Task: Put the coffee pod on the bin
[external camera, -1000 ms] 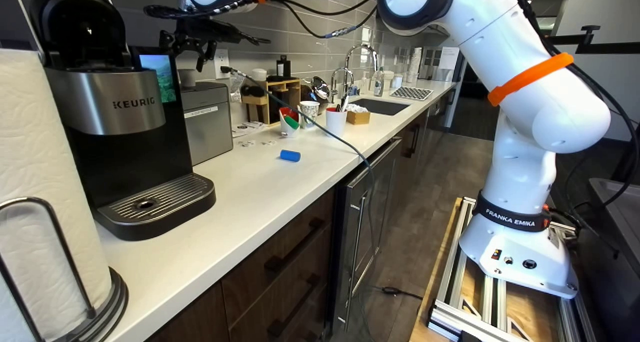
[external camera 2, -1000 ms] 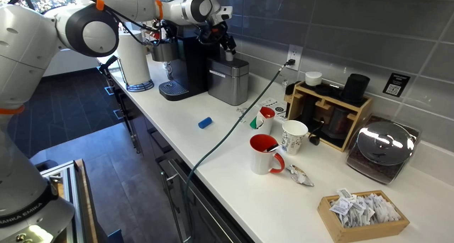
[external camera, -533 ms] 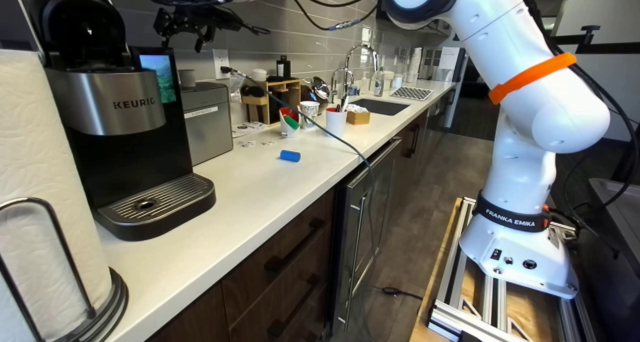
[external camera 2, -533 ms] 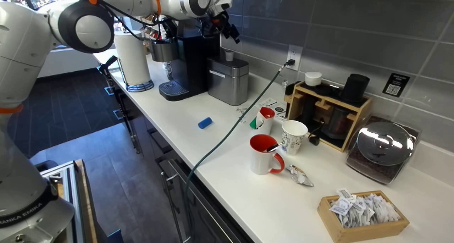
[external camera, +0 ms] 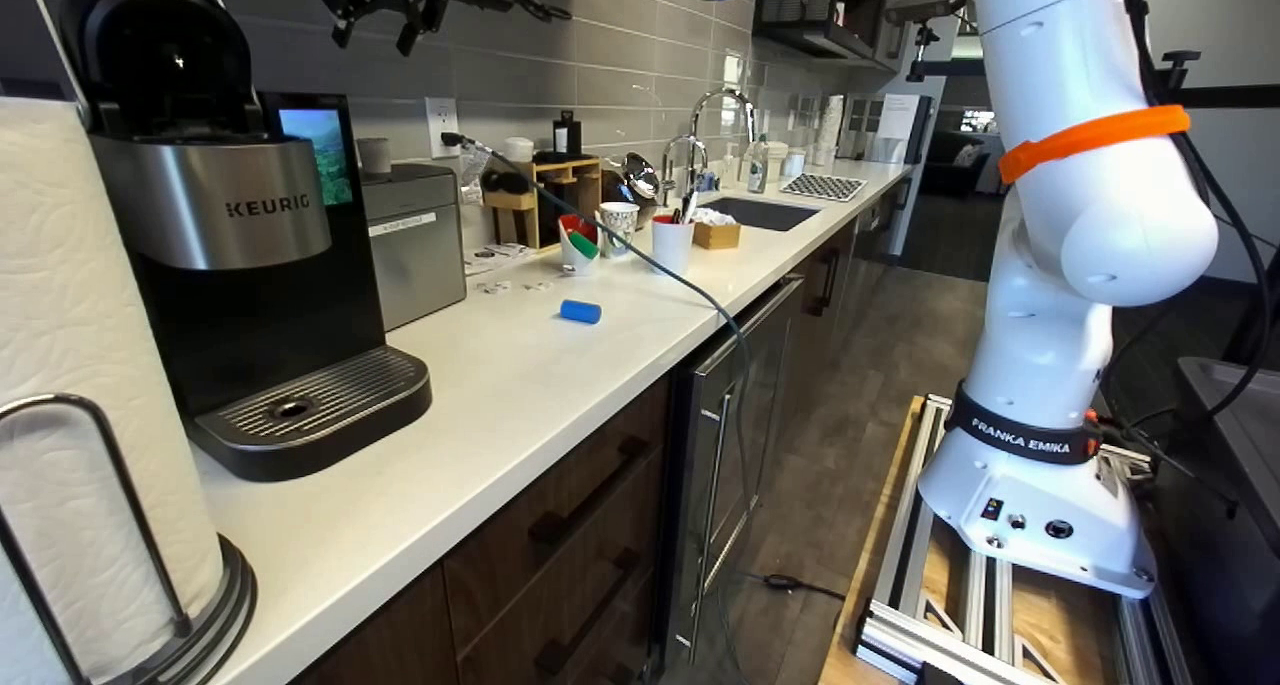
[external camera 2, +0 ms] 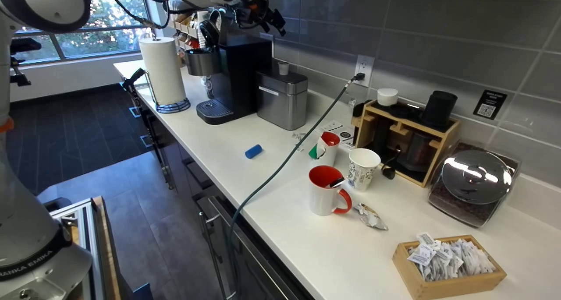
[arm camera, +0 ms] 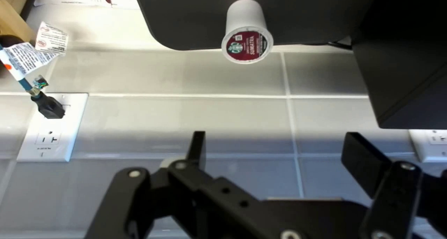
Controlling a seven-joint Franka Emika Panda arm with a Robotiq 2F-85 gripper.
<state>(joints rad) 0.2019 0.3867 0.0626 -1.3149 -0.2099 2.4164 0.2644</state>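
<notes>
Black pincer (arm camera: 275,144) gapes, prob. fully, clear of pod (arm camera: 247,31).

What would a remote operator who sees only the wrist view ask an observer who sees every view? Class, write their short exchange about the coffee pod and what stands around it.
Operator: I can make out a Starbucks Sumatra coffee pod. What is it standing on?
Observer: A bin whose grey front shows in both exterior views.
Operator: And the black block beside that?
Observer: A Keurig coffee machine; its lettering is legible in an exterior view.
</notes>
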